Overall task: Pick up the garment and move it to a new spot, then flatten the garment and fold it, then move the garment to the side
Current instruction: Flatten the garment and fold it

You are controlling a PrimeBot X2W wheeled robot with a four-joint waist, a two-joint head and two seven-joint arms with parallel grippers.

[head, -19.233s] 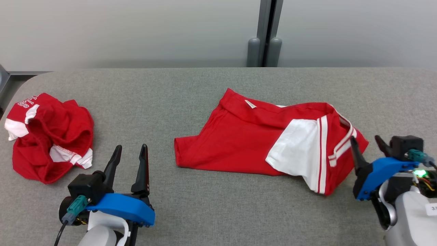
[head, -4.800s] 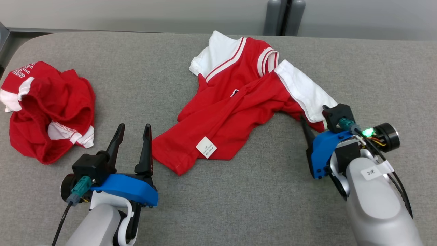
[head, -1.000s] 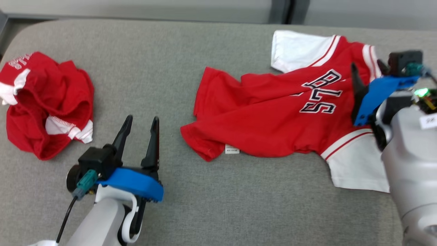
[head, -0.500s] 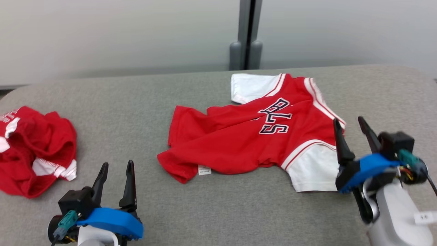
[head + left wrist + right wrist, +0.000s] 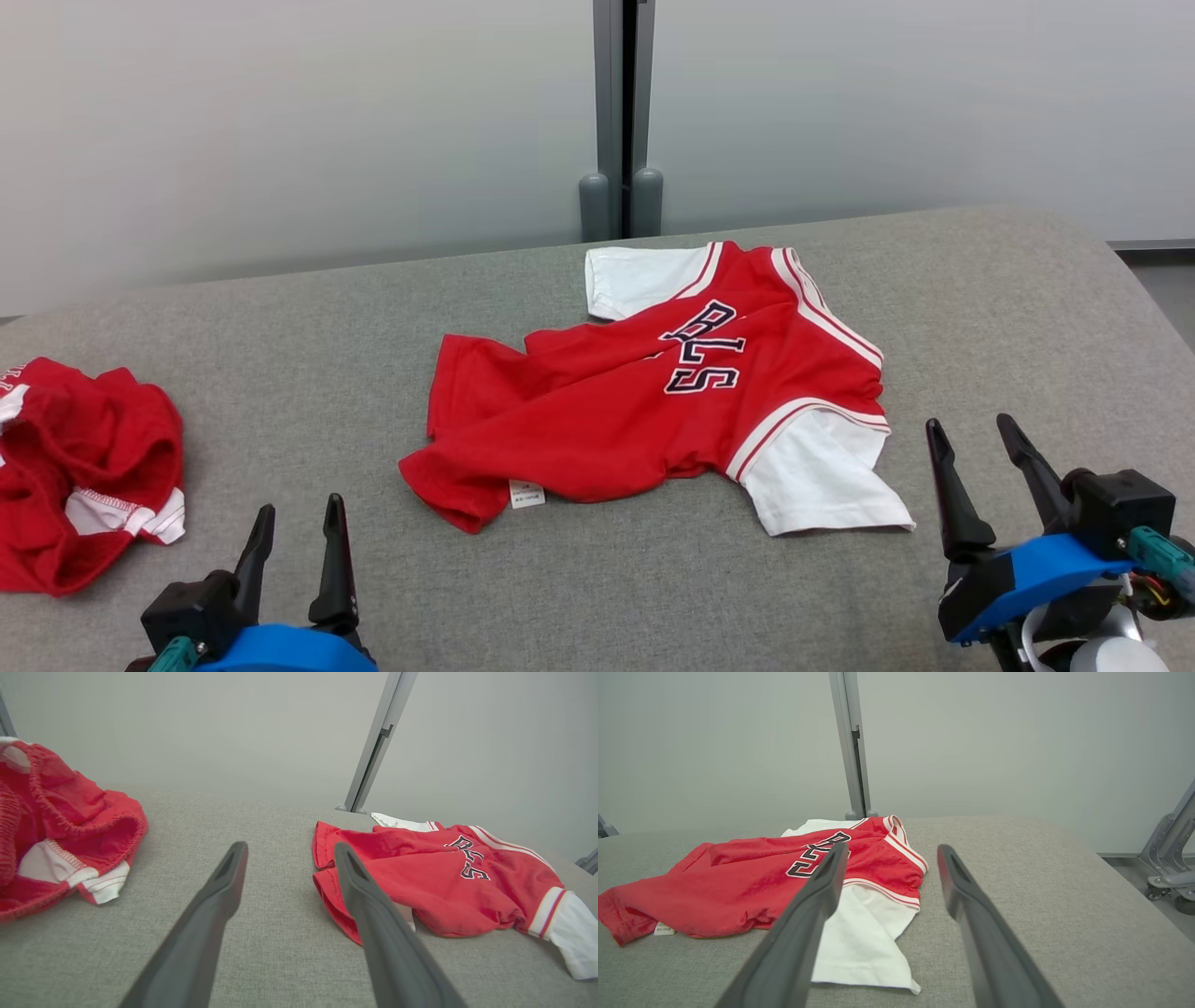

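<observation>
A crumpled red and white garment (image 5: 84, 485) lies heaped at the left end of a grey fabric-covered table (image 5: 597, 597). Behind the table, a pale grey wall (image 5: 280, 121) with a darker vertical post (image 5: 621, 93) at its middle. A grey wheeled metal frame (image 5: 1169, 868) stands beyond the table's right end

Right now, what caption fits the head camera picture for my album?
Red jersey lies rumpled on the grey table; left gripper and right gripper hover open nearby.
</observation>
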